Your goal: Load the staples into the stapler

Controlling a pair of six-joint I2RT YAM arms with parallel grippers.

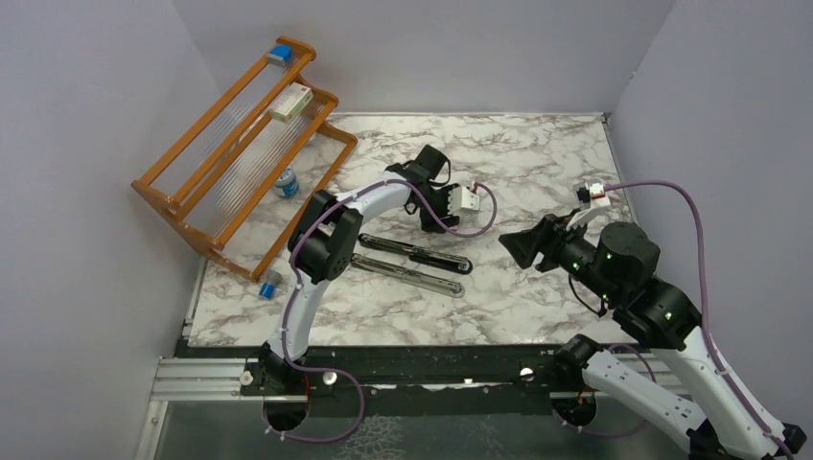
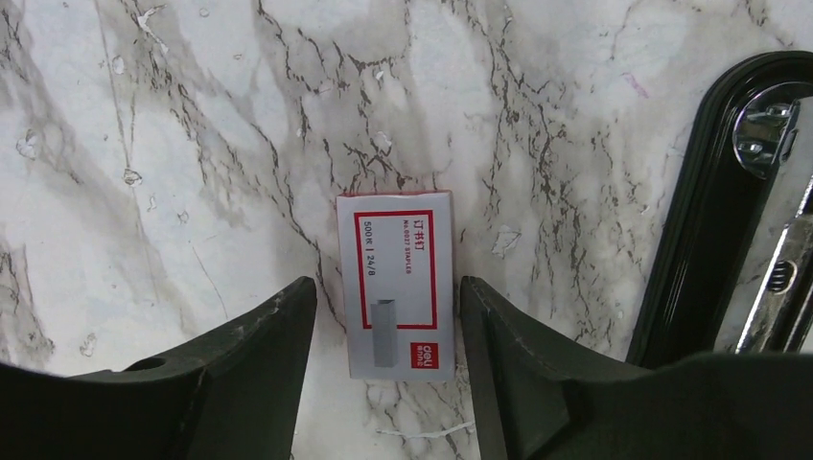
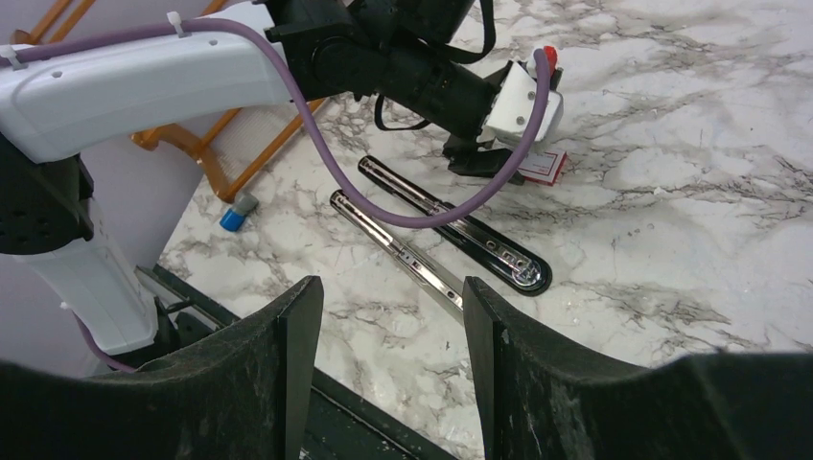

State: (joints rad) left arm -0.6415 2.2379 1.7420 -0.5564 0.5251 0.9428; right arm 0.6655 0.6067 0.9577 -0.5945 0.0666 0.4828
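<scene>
The staples packet (image 2: pixel 395 283), small, grey-white with a red frame, lies flat on the marble. My left gripper (image 2: pixel 387 287) is open and hangs over it, one finger on each side, not touching. The packet's red edge shows under that gripper in the right wrist view (image 3: pixel 544 165). The black stapler (image 1: pixel 414 253) lies opened out beside it, its silver rail (image 1: pixel 407 275) alongside; it also shows in the left wrist view (image 2: pixel 705 220) and the right wrist view (image 3: pixel 451 228). My right gripper (image 1: pixel 510 247) is open and empty, held above the table to the stapler's right (image 3: pixel 383 316).
A wooden rack (image 1: pixel 244 144) leans at the back left, with a white-and-green box (image 1: pixel 290 102) and a blue block (image 1: pixel 279 54) on it. A small bottle (image 1: pixel 285 182) and a blue-grey item (image 1: pixel 269 284) lie by its foot. Walls close three sides.
</scene>
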